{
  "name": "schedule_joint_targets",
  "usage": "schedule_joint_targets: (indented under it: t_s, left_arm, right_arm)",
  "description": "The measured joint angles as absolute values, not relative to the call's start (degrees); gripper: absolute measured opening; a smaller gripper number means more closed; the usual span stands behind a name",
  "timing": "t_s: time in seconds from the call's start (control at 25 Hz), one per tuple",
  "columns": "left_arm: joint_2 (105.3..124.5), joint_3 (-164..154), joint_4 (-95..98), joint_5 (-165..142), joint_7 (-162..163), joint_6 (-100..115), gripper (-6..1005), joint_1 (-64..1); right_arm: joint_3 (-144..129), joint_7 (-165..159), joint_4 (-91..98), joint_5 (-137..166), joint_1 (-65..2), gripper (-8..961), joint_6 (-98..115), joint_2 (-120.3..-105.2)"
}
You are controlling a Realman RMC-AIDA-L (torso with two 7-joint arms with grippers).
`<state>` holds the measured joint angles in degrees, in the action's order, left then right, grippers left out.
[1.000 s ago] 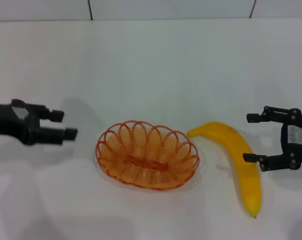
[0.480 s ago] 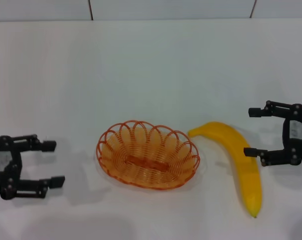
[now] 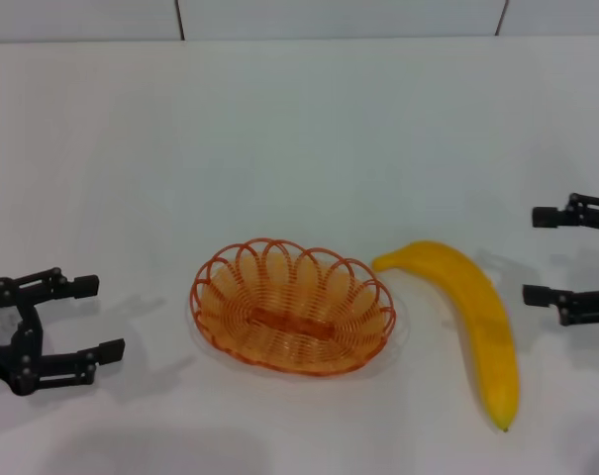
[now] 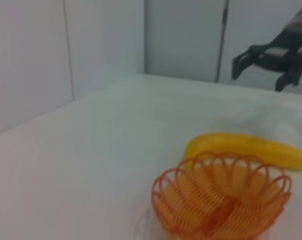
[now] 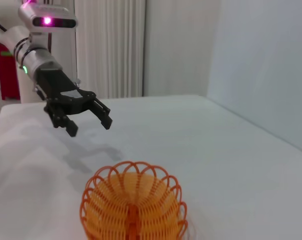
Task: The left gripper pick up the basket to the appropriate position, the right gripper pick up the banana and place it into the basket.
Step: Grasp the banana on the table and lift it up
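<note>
Now | left end effector (image 3: 92, 318) open, empty, left of basket (image 3: 292, 305) | right end effector (image 3: 540, 255) open, empty, right of banana (image 3: 477, 319)

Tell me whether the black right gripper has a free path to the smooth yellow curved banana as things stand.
Probably yes. The right gripper hangs open just to the right of the banana, with only bare white table between them. The orange wire basket lies on the banana's far side, out of the way.

No readable text, label, brand, number or sign is shown on anything in these views.
</note>
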<state>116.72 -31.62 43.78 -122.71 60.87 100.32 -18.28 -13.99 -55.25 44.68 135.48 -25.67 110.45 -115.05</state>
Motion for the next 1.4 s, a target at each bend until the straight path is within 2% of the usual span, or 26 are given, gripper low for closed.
schedule_joint_targets:
  t_s: [0.12, 0.4, 1.4]
  left_arm:
    - [116.71, -31.6, 42.7, -122.8, 60.9, 99.0, 841, -18.7]
    - [116.81, -31.5, 41.1, -122.7, 60.9, 96.9, 841, -20.1]
    - [116.65, -31.4, 37.7, -122.7, 60.6, 93.8, 841, -23.0]
  right_arm:
    - [-14.3, -58.0, 48.9, 135.9, -25.1, 887, 112.1, -115.62]
    - [-15.2, -67.4, 56.1, 141.3, -25.1, 887, 111.7, -115.83]
    - [-30.9, -79.9, 48.9, 146.8, -35.4, 886, 101.6, -115.92]
